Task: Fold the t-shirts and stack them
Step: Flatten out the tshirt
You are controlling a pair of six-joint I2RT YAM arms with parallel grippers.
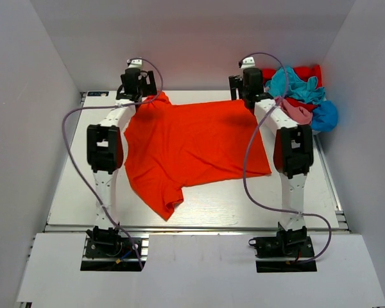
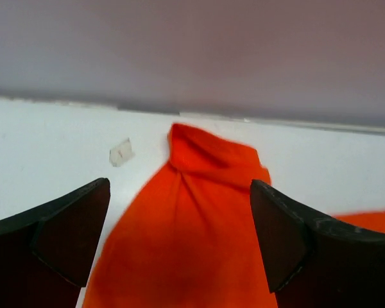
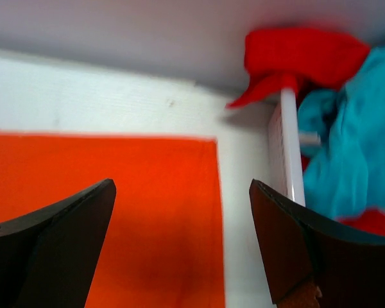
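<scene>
Orange-red t-shirt (image 1: 192,147) spread on worktop (image 1: 244,199); left gripper (image 2: 179,215) open over its 11 o'clock corner, right gripper (image 3: 183,218) open over 1 o'clock corner.

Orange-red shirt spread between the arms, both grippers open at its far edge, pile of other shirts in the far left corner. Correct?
No: the pile of other shirts is in the far right corner, by the right arm; the top external view shows it. The orange-red shirt is spread between the arms, left gripper and right gripper open at its far edge.
</scene>
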